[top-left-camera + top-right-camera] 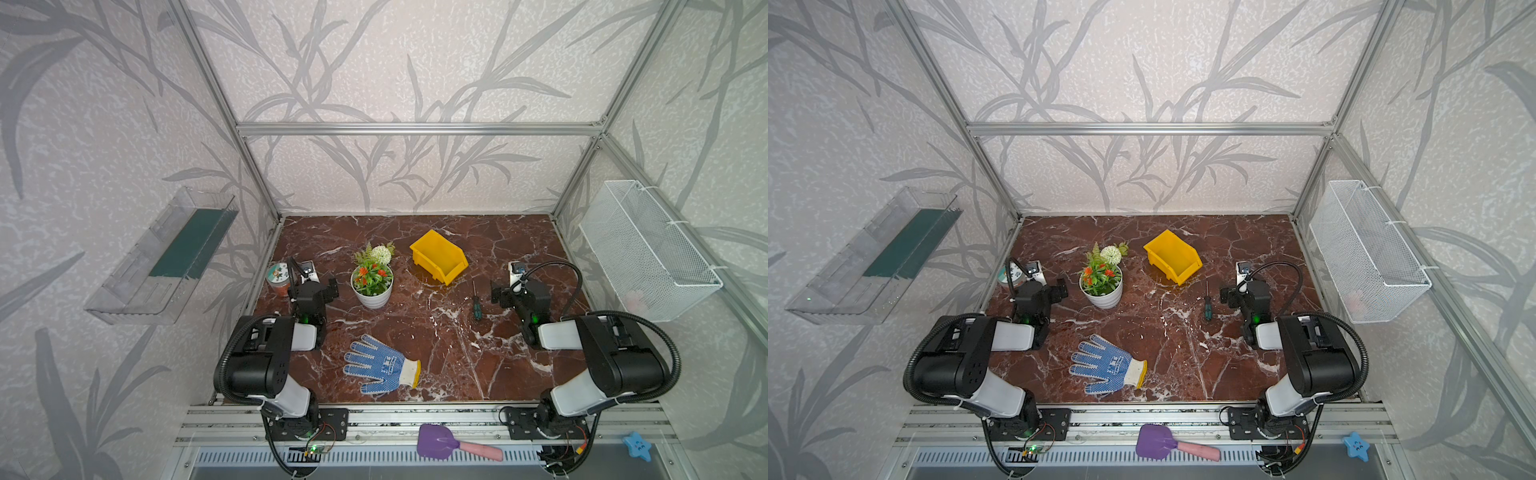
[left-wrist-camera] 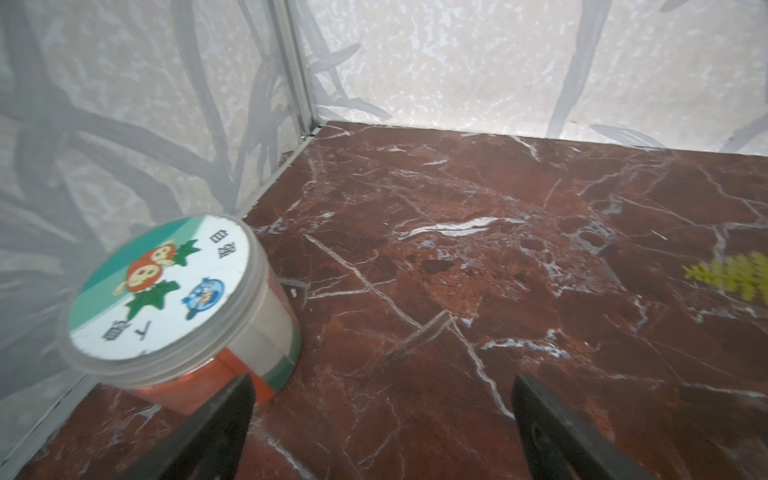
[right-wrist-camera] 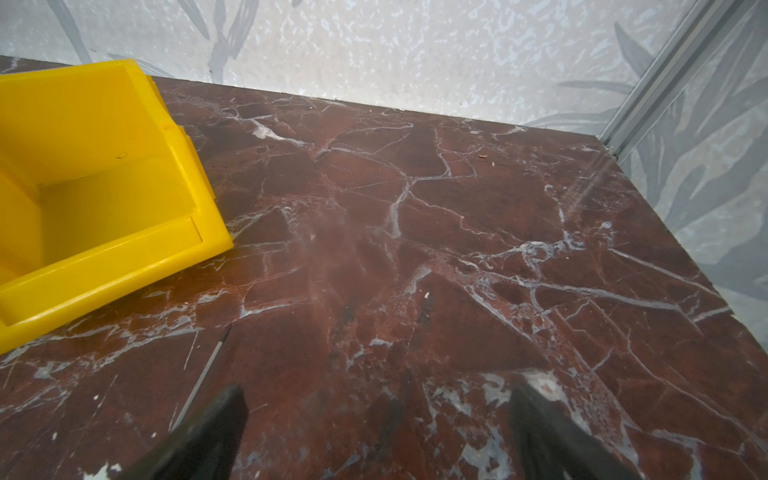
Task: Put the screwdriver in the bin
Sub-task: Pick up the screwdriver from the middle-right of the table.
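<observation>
The left arm [image 1: 257, 365] at lower left and the right arm [image 1: 623, 361] at lower right pair boxy black joints with smooth white shells, each looped by a ribbed black hose [image 1: 676, 356] and showing a green wrist light [image 1: 535, 319].

Nine single items and a pair of arms

One screwdriver [image 1: 476, 305], one yellow bin [image 1: 436, 254], one potted plant [image 1: 372, 282], one blue dotted glove [image 1: 380, 365], one lidded jar [image 1: 279, 278], one purple-and-pink scoop [image 1: 440, 444], one blue star [image 1: 638, 446], one clear tray [image 1: 137, 282], one white wire basket [image 1: 648, 257]; two robot arms, the left arm [image 1: 257, 365] and the right arm [image 1: 619, 357].
</observation>
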{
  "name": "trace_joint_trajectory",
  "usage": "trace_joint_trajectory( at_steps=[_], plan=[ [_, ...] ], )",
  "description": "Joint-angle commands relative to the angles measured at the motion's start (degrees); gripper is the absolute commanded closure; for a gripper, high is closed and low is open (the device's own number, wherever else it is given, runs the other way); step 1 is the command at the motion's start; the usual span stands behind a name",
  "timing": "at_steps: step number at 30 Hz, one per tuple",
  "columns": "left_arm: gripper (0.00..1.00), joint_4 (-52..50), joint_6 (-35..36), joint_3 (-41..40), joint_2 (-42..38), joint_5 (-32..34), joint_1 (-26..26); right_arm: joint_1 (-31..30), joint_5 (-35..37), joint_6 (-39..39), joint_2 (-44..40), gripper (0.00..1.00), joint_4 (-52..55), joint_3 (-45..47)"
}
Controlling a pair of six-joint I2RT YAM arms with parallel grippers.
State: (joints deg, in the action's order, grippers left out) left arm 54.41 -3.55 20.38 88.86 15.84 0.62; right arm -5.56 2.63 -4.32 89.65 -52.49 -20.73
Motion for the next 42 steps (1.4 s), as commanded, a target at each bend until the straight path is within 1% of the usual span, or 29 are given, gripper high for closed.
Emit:
trace_joint_trajectory(
  at_steps=[1,3,4,5,7,8,9,10,11,13,14,15,16,18,20,21,23,25,28,30,32,33,35,36,39,42],
  plan=[
    [0.01,-0.7,0.0,-1.3,-6.2,3.9,0.0,-0.7,7.1,0.2,-6.7,0.01,1.9,0.1],
    [0.01,-7.6,1.0,-0.7,-12.3,2.7,0.5,-0.7,9.3,1.3,-11.0,0.01,5.2,0.9],
    [0.01,-11.1,1.1,-0.6,-15.8,4.0,1.3,-0.8,10.2,1.3,-14.0,0.01,7.5,0.9],
    [0.01,-13.5,0.1,-0.7,-19.1,6.0,2.2,-0.8,10.7,1.3,-16.2,0.01,9.3,0.7],
    [0.01,-16.8,-3.7,-1.7,-25.1,6.8,3.3,-0.9,11.9,1.3,-21.2,0.01,17.1,-0.1],
    [0.01,-18.6,-5.3,-2.0,-28.2,7.3,4.3,-0.8,12.7,8.5,-24.5,0.01,22.2,-1.0],
    [0.01,-20.3,-6.3,-2.2,-31.0,8.4,5.6,-0.7,13.4,20.1,-26.9,0.01,26.6,-2.6],
    [0.01,-22.4,-7.3,-2.1,-33.9,9.9,7.3,-0.6,13.5,26.2,-29.4,0.01,30.7,-3.5],
    [0.01,-24.0,-7.4,-1.8,-36.4,10.5,9.1,-0.4,11.4,29.0,-31.3,0.01,32.7,-3.9],
    [0.01,-27.6,-8.5,-0.5,-40.4,11.3,12.3,-0.4,5.5,31.9,-32.9,0.01,33.1,-4.0],
    [0.01,-29.7,-9.9,0.6,-42.2,10.7,13.6,-0.5,2.5,31.4,-32.7,0.01,33.9,-4.5],
    [0.01,-31.6,-11.1,1.7,-43.3,9.9,14.5,-0.7,1.7,32.3,-31.8,0.01,36.4,-5.4],
    [0.01,-33.3,-12.2,3.0,-44.2,9.1,15.8,-1.2,1.8,33.9,-30.2,0.01,41.4,-7.5],
    [0.01,-36.0,-13.6,5.7,-44.4,6.2,17.9,-3.5,1.3,33.5,-26.1,0.01,50.7,-11.9],
    [0.01,-40.1,-14.7,9.4,-43.6,3.6,21.1,-8.9,5.8,31.3,-21.8,0.01,58.4,-16.4],
    [0.01,-41.5,-14.8,10.9,-43.3,2.8,22.9,-11.4,7.7,31.3,-20.4,0.01,60.2,-17.2],
    [0.01,-43.7,-13.8,13.5,-42.5,2.5,28.0,-16.4,10.0,28.6,-17.9,0.01,63.3,-18.5],
    [0.01,-45.0,-12.4,15.4,-41.7,3.1,33.9,-18.7,9.5,28.7,-16.5,0.01,65.0,-18.7],
    [0.01,-44.5,-9.3,16.6,-38.0,1.6,40.9,-19.9,6.6,29.5,-13.9,0.04,67.1,-18.6],
    [0.01,-41.6,-8.0,15.8,-34.6,-0.5,44.1,-19.9,5.7,30.0,-11.9,0.06,66.8,-18.0],
    [0.01,-40.6,-8.1,16.2,-30.4,-2.6,47.3,-19.9,5.9,30.1,-9.0,0.11,66.9,-18.2],
    [0.01,-40.4,-6.7,16.7,-29.1,-1.9,49.1,-19.9,6.2,30.5,-7.6,0.12,67.6,-19.0],
    [0.01,-41.7,-2.7,18.8,-27.5,3.7,53.5,-19.9,5.6,30.4,-3.7,0.16,69.3,-21.0],
    [0.01,-41.1,-1.5,19.0,-27.1,3.9,54.1,-19.9,5.0,30.2,-2.2,0.18,69.3,-21.7],
    [0.01,-34.8,1.0,18.2,-24.6,1.7,54.0,-19.9,3.7,30.0,1.3,0.26,69.3,-23.9],
    [0.01,-39.3,1.4,21.7,-21.8,-0.7,54.0,-19.9,4.2,30.2,2.9,0.29,69.3,-25.4]
  ],
)
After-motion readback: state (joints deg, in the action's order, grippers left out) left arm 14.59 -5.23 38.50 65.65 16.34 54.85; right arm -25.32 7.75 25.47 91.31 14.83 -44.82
